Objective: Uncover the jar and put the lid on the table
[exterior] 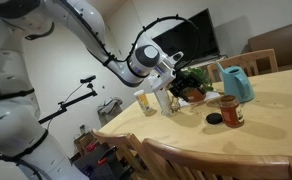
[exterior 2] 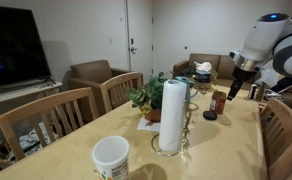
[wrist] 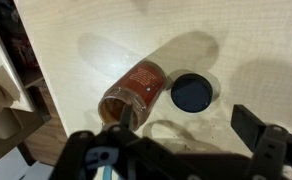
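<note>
The jar (wrist: 138,86), clear glass with reddish-orange contents, stands uncapped on the tan table (wrist: 106,30). The dark round lid (wrist: 191,93) lies flat on the table right beside it, apart from the jar. Both exterior views show the jar (exterior: 232,110) (exterior 2: 219,101) with the lid (exterior: 214,119) (exterior 2: 209,116) next to it. My gripper (wrist: 186,130) is open and empty, raised above the jar and lid, with its fingers spread on either side of them in the wrist view. It also shows in both exterior views (exterior: 179,70) (exterior 2: 238,88).
A teal pitcher (exterior: 236,82) and a potted plant (exterior: 193,86) stand behind the jar. A paper towel roll (exterior 2: 172,115) and a white cup (exterior 2: 111,157) stand further along. Wooden chairs (exterior 2: 61,110) surround the table.
</note>
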